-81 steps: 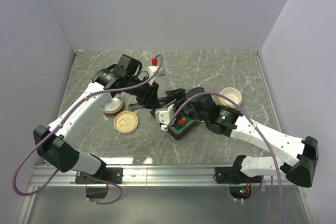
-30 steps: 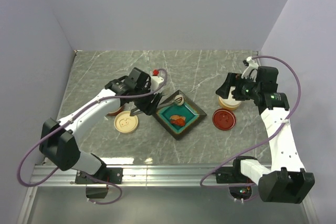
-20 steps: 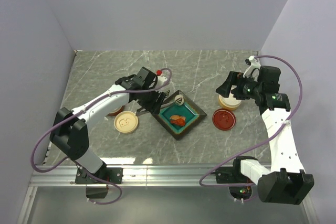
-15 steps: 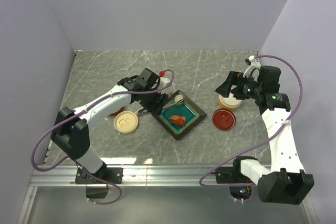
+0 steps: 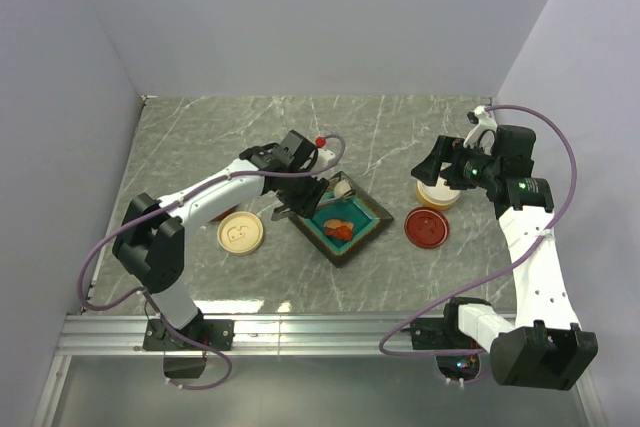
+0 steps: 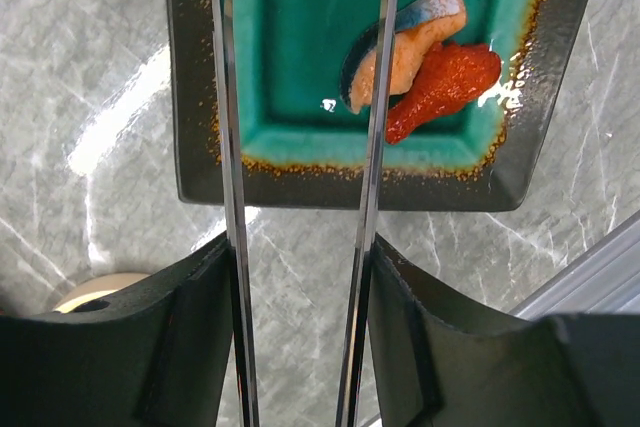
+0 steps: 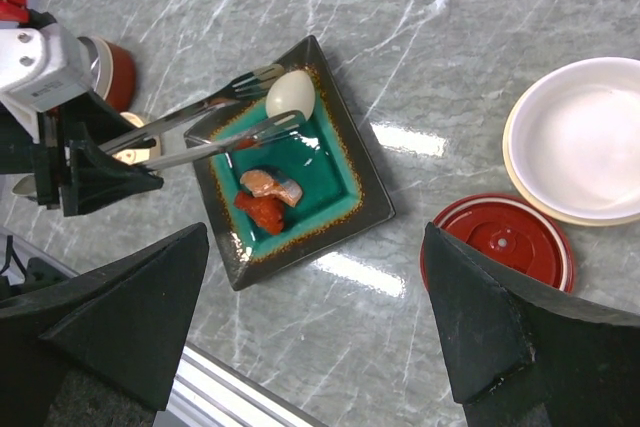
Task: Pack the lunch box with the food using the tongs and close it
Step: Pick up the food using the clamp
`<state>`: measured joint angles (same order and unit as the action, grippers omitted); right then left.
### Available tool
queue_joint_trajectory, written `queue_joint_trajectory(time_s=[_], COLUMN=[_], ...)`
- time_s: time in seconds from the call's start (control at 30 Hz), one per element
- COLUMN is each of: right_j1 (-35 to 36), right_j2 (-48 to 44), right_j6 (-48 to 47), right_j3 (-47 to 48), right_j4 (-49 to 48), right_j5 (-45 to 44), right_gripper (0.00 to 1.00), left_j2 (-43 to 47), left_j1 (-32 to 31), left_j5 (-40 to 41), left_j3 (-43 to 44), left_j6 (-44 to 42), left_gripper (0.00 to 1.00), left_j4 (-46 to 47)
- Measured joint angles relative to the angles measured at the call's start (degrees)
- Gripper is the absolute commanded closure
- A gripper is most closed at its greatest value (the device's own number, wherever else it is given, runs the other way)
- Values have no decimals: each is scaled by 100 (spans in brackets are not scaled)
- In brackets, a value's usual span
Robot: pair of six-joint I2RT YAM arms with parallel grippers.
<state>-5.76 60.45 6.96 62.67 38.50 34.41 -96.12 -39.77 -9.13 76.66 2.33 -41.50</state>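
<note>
Advancing since one second ago, the left gripper (image 6: 300, 257) is carrying the tongs (image 6: 228, 147) further across the dish (image 6: 340, 192), while the right arm is holding the same station. Nearest the bases, the red lid (image 7: 500, 242) is lying flat on the table just right of the dish, leaving the container uncovered for loading. On the dish, an orange piece (image 6: 420, 42) and a red piece (image 6: 445, 82) are lying touching each other near its middle; one tong arm is passing over the orange piece without gripping it. The left fingers (image 6: 200, 287) are pressing on both tong arms from outside, so the tool is being squeezed by the gripper. The tong arms are standing apart, their tips flanking the egg (image 7: 290, 94) at the far corner of the dish; whether they are touching it cannot be told. Judged step: pinching the egg for transfer. Further back, the white container (image 7: 585, 137) is standing uncovered beside its lid, and the right gripper (image 7: 315, 237) is hovering near it with jaws spread wide and empty, probably ready to steady it.
</note>
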Motion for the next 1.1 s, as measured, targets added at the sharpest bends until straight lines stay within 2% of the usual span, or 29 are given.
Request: queue_joint_trajectory(time_s=[0.43,0.7,0.83,0.93,1.1], right_j1=[-26,-26,-26,-26,-28], right_j2=[7,7,7,7,2], right_j6=[-24,-22,-24,-24,-46], right_j3=[0,0,0,-2,-11], right_j4=[-114,-177,-181,-188,-197], right_j5=[122,166,186,208,232], right_gripper=[5,5,5,5,5], left_j2=[-251,-264,-249,-105,662], left_j1=[-243,-249,-247,-240,-120], left_j5=[168,284,297,295,258], left_j3=[157,160,157,107,-131], left_j6=[-120,-151,-299,-426,-595], left_gripper=[47,60,64,65,66], left_j4=[13,17,7,-26,-170])
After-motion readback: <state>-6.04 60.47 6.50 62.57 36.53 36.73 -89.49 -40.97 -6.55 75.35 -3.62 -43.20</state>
